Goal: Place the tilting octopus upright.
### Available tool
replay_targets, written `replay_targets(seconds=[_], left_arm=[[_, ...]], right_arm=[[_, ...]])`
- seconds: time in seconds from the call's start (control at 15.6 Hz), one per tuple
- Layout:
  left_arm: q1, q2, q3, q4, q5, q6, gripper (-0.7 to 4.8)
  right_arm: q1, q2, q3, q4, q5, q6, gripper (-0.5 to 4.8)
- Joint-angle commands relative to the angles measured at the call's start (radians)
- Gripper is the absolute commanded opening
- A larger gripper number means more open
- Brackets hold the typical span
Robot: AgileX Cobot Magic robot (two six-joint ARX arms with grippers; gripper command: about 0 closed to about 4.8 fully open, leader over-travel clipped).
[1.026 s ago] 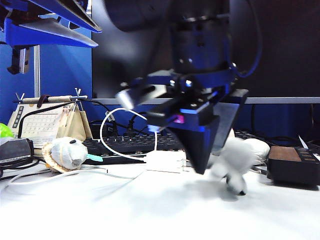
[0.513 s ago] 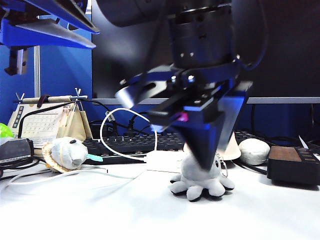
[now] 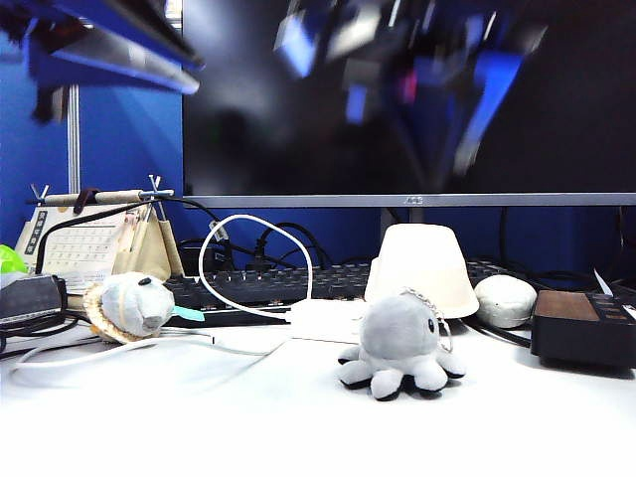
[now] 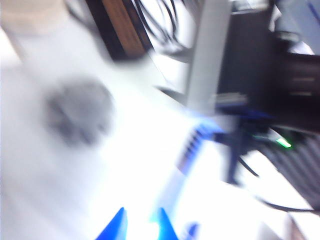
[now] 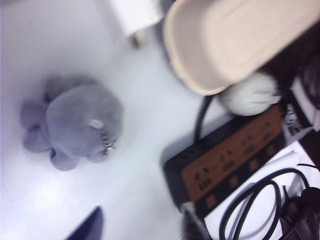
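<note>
The white table (image 3: 298, 417) filled the lower half of the exterior view, smooth and bright, with a blue partition wall (image 3: 129, 139) at the upper left and a large dark monitor (image 3: 397, 99) spanning the upper centre and right, its pale lower bezel running across mid-frame. A black keyboard (image 3: 258, 286) lay along the back of the table, left of centre. At the right edge sat a black power strip with a brown top (image 3: 581, 323). A cream dome-shaped stand (image 3: 422, 263) rose just right of centre, smooth and matte, with a pale rounded ball (image 3: 505, 300) beside it on the right. A desk calendar (image 3: 89, 243) stood at the left, and a grey plush with a tan woven rim (image 3: 124, 306) lay in front of it. A white cable (image 3: 214, 268) looped up to a white adapter block (image 3: 323, 320) at centre.

The tilting octopus (image 3: 397, 343) sat upright on its stubby legs in the lower centre-right, in front of the dome and clear of both grippers; its fabric was soft light grey, and a short metal chain hung from its head.

The right gripper (image 3: 427, 70) was a motion-blurred blue and black shape at the top centre, well above the octopus, fingers spread and holding nothing. The left gripper (image 4: 140, 225) showed only blue fingertips at the bottom of its blurred wrist view, apart and empty, above the table.
</note>
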Motion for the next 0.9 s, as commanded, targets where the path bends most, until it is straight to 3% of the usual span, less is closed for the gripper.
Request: replay_targets(seconds=[0.06, 0.19, 0.26, 0.45, 0.71, 0.77, 0.9], left_arm=[[0.000, -0.038, 0.005, 0.074, -0.057, 0.008, 0.85], [0.000, -0.039, 0.005, 0.067, -0.088, 0.008, 0.85], [-0.001, -0.038, 0.005, 0.054, -0.172, 0.023, 0.85], [-0.001, -0.069, 0.005, 0.048, -0.189, 0.047, 0.84], [-0.021, -0.285, 0.005, 0.048, -0.183, 0.072, 0.66], [-0.021, -0.337, 0.005, 0.044, -0.183, 0.070, 0.31], [-0.020, -0.485, 0.005, -0.010, -0.186, 0.070, 0.19]], right_arm=[[0.001, -0.127, 0.003, 0.015, 0.008, 0.005, 1.98], [0.001, -0.184, 0.003, 0.024, 0.007, 0.005, 1.98], [0.002, -0.234, 0.003, 0.045, 0.003, 0.009, 1.98], [0.005, -0.351, 0.003, 0.114, -0.050, 0.009, 1.97], [0.007, -0.496, 0.002, 0.125, -0.140, 0.008, -0.01], [0.007, -0.518, 0.002, 0.127, -0.160, 0.008, -0.01], [0.010, -0.588, 0.002, 0.140, -0.248, 0.008, -0.01]])
